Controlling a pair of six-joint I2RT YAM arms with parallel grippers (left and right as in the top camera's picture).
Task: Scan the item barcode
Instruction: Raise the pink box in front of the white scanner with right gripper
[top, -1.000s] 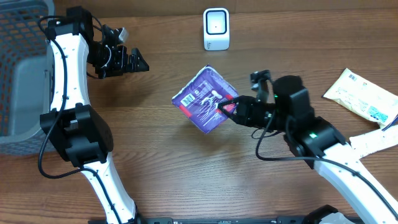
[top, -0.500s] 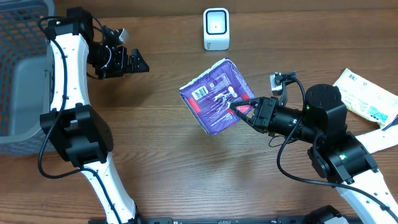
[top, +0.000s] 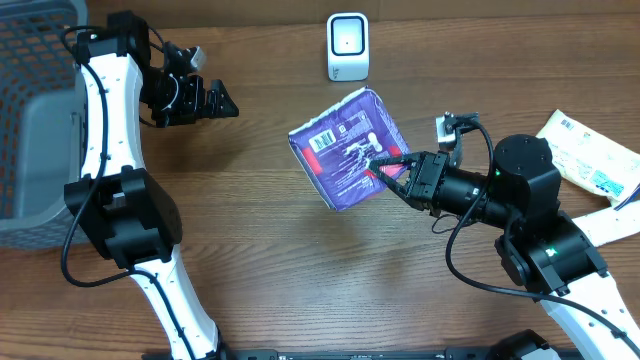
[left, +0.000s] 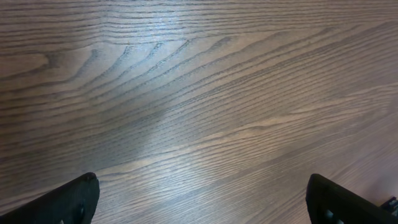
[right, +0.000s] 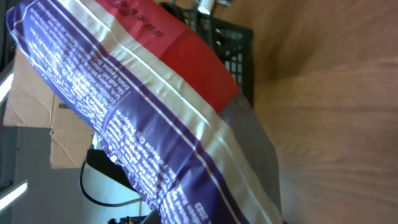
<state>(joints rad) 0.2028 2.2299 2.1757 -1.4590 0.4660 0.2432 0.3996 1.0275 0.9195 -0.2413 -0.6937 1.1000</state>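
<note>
Purple packet (top: 340, 145) shifted; right pincer (top: 380, 168) clamps it; left pincer (top: 215, 100) agape; basket (top: 30, 60) leftward.

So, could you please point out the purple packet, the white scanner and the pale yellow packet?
purple packet (top: 345, 150), overhead view, middle of its printed face
white scanner (top: 347, 46), overhead view, its front window
pale yellow packet (top: 585, 150), overhead view, middle of the wrapper, at the table's right edge

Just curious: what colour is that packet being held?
The packet is purple with white and red bands; clearest from right wrist.
</note>
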